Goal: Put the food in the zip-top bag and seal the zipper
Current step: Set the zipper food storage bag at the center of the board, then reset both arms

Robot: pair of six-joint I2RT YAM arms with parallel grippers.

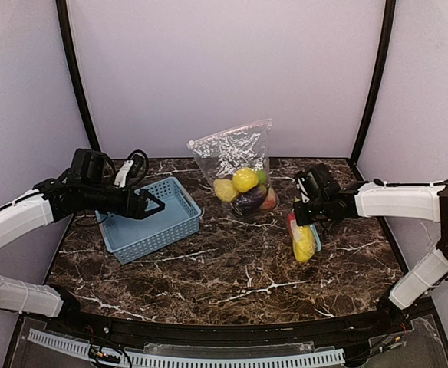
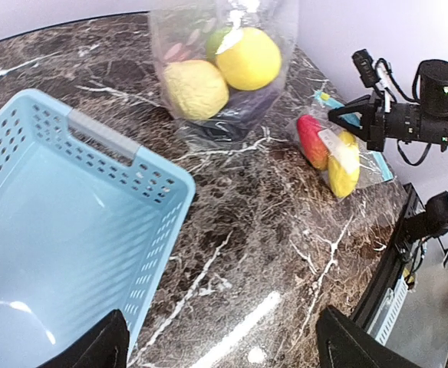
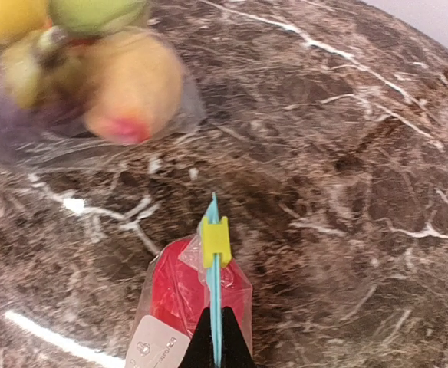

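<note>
A clear zip-top bag (image 1: 235,157) stands at the back centre with food (image 1: 245,181) inside: yellow lemons, a purple eggplant, a green piece and a peach. A smaller zip-top bag (image 1: 304,239) lies to its right with a red piece (image 3: 174,295) and a yellow lemon (image 2: 344,167) in it. My right gripper (image 3: 216,354) is shut on this bag's blue zipper strip (image 3: 216,307), just behind the yellow slider (image 3: 215,241). My left gripper (image 1: 153,205) hangs open over the front part of the basket, with nothing between its fingers (image 2: 93,349).
A light-blue perforated basket (image 1: 143,226) sits at the left, empty, with a grey handle (image 2: 103,135). Dark marble tabletop (image 1: 232,268) lies between the basket and the small bag. Pale walls close in the back and sides.
</note>
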